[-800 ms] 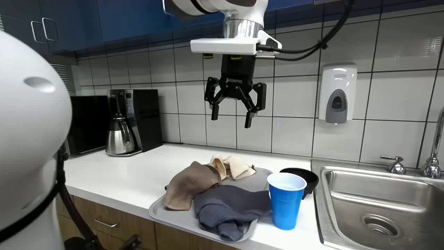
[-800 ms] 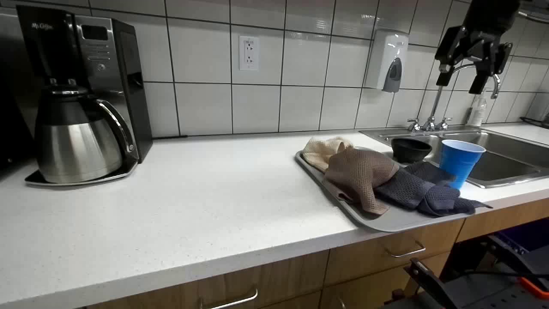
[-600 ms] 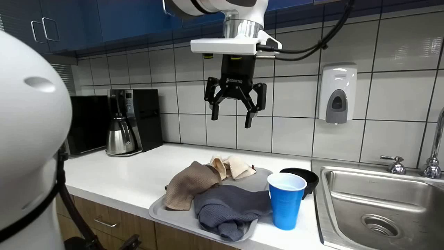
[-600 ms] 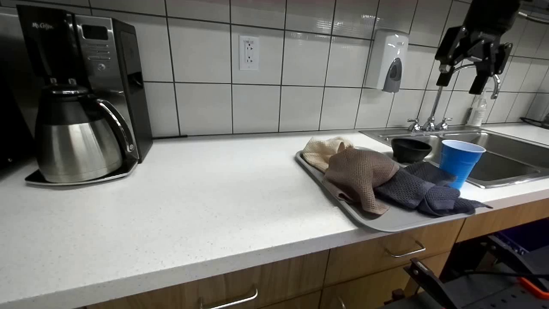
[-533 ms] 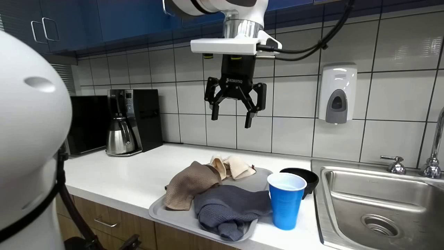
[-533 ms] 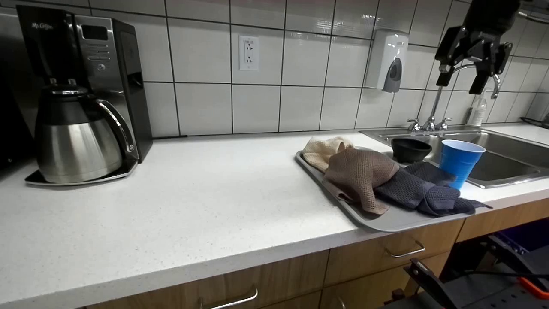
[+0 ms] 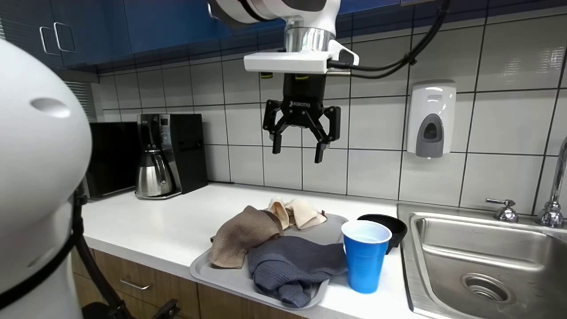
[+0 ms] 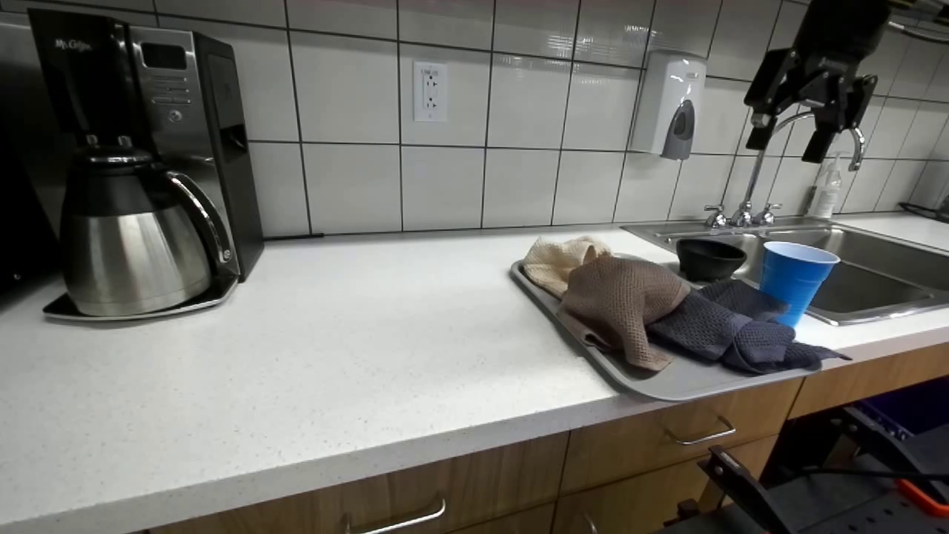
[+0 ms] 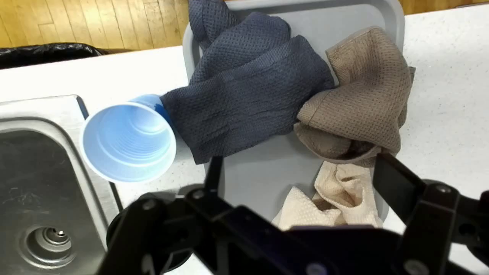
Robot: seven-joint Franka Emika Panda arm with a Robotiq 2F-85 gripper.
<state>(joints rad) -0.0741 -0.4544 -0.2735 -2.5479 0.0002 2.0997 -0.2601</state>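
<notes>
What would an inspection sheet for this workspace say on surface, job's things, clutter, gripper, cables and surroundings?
Surface: white counter; gray tray lies on it, its front rim jutting past the counter edge.
Job's things: brown cloth, dark gray cloth and cream cloth lie crumpled on the tray; the dark one overlaps its rim.
Clutter: upright blue cup and black bowl beside the tray.
Gripper: the gripper hangs above the tray, jaws apart, holding nothing.
Cables: black cables arc upward out of an exterior view; no snag seen.
Surroundings: coffee maker, soap dispenser, steel sink, tiled wall.
</notes>
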